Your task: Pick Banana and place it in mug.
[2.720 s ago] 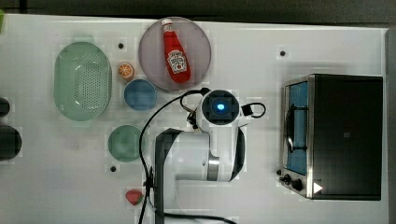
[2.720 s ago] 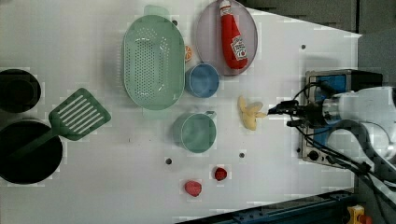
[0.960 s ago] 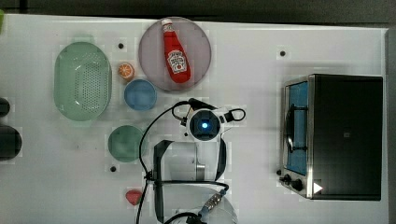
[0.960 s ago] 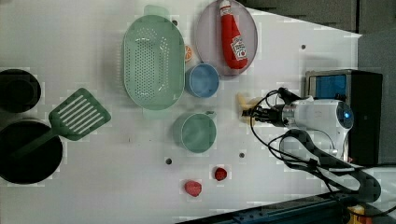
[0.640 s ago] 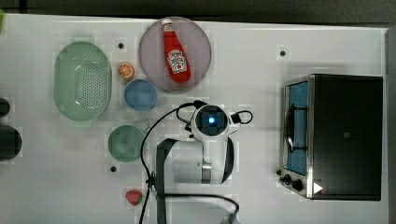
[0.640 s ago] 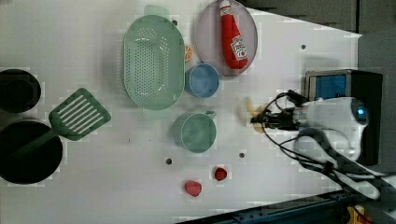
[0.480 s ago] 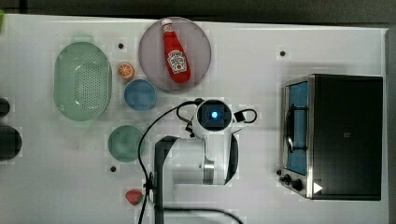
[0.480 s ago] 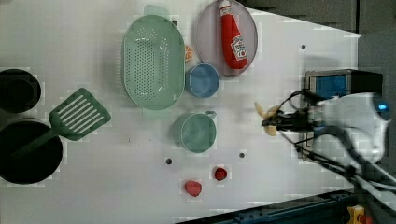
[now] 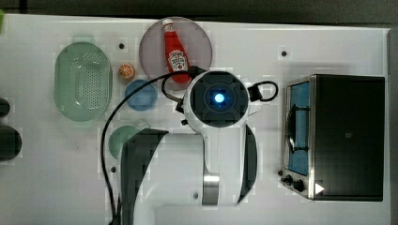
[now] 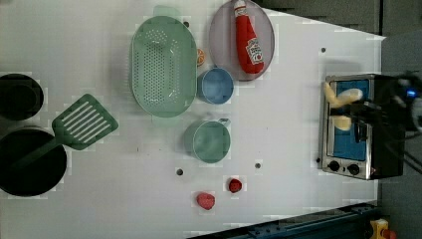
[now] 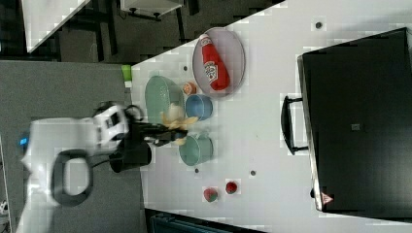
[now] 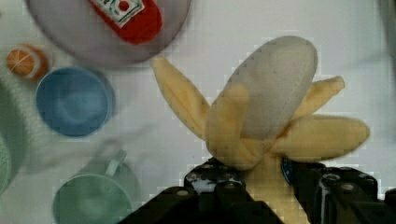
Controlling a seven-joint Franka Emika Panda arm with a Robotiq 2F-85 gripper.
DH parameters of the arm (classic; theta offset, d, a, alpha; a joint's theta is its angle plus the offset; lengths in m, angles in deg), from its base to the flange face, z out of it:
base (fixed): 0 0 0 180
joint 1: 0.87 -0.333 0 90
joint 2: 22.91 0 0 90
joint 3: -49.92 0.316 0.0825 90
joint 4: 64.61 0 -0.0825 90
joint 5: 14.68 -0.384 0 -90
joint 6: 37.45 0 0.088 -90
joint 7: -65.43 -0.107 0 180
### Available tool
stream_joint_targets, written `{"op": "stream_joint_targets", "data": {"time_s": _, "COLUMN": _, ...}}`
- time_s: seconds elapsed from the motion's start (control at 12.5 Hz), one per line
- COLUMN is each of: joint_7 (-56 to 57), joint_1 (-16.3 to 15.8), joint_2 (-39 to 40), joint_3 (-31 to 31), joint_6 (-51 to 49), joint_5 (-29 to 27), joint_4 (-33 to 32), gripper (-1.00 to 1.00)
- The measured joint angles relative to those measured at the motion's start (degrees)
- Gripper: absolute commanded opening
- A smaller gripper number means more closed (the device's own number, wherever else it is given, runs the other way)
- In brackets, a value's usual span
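Hand (image 12: pixel 261 179) is pinching the banana (image 12: pixel 273 107) at its lower end, dark fingers (image 12: pixel 212 179) on either side of it; peel flaps splay outward, pale tip free. In the right view the banana (image 11: pixel 176 124) hangs off the worktop (image 11: pixel 272 43), in line with the gap between blue bowl (image 11: pixel 199 107) and mug (image 11: pixel 196 149), though how high above them it sits is hard to judge. In the left view the banana (image 10: pixel 341 99) shows in front of the toaster oven (image 10: pixel 356 127), well apart from the mug (image 10: pixel 209 142), which sits upright just below the blue bowl (image 10: pixel 216 85). Ketchup bottle (image 9: pixel 175 54) lies on the grey plate (image 9: pixel 199 40); orange slice (image 9: pixel 126 71) sits between colander (image 9: pixel 82 82) and plate.
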Motion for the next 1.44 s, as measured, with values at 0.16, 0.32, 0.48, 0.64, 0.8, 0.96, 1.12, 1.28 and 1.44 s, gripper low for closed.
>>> {"op": "stream_joint_targets", "data": {"time_s": 0.16, "joint_7": -1.97, "joint_1": 0.37, "joint_2": -2.72, "joint_3": 1.49, "joint_6": -1.73, "joint_5": -0.78, "joint_4": 1.23, "gripper": -0.28}}
{"op": "stream_joint_targets", "data": {"time_s": 0.32, "joint_7": -5.11, "joint_1": -0.30, "joint_2": -2.39, "joint_3": 3.70, "joint_6": -2.84, "joint_5": -5.70, "joint_4": 2.35, "gripper": -0.28}}
{"op": "stream_joint_targets", "data": {"time_s": 0.48, "joint_7": -11.30, "joint_1": 0.06, "joint_2": -1.12, "joint_3": 8.38, "joint_6": -2.98, "joint_5": -6.06, "joint_4": 1.68, "gripper": -0.28}}
{"op": "stream_joint_targets", "data": {"time_s": 0.64, "joint_7": -18.41, "joint_1": -0.86, "joint_2": 0.71, "joint_3": 14.36, "joint_6": -1.99, "joint_5": -6.38, "joint_4": -0.34, "gripper": -0.28}}
{"op": "stream_joint_targets", "data": {"time_s": 0.8, "joint_7": -25.56, "joint_1": -2.10, "joint_2": 3.58, "joint_3": 20.32, "joint_6": 1.75, "joint_5": -7.28, "joint_4": -2.24, "gripper": -0.28}}
{"op": "stream_joint_targets", "data": {"time_s": 0.96, "joint_7": -29.92, "joint_1": -4.32, "joint_2": 5.64, "joint_3": 23.29, "joint_6": 7.83, "joint_5": -6.70, "joint_4": -5.26, "gripper": -0.28}}
{"op": "stream_joint_targets", "data": {"time_s": 1.12, "joint_7": -33.03, "joint_1": -5.78, "joint_2": 8.32, "joint_3": 23.92, "joint_6": 17.54, "joint_5": -6.33, "joint_4": -8.06, "gripper": -0.28}}
{"op": "stream_joint_targets", "data": {"time_s": 1.28, "joint_7": -35.91, "joint_1": -5.16, "joint_2": 11.48, "joint_3": 24.02, "joint_6": 23.42, "joint_5": -6.52, "joint_4": -11.41, "gripper": -0.28}}
{"op": "stream_joint_targets", "data": {"time_s": 1.44, "joint_7": -37.57, "joint_1": -3.75, "joint_2": 16.16, "joint_3": 24.63, "joint_6": 25.49, "joint_5": -6.26, "joint_4": -12.20, "gripper": -0.20}}
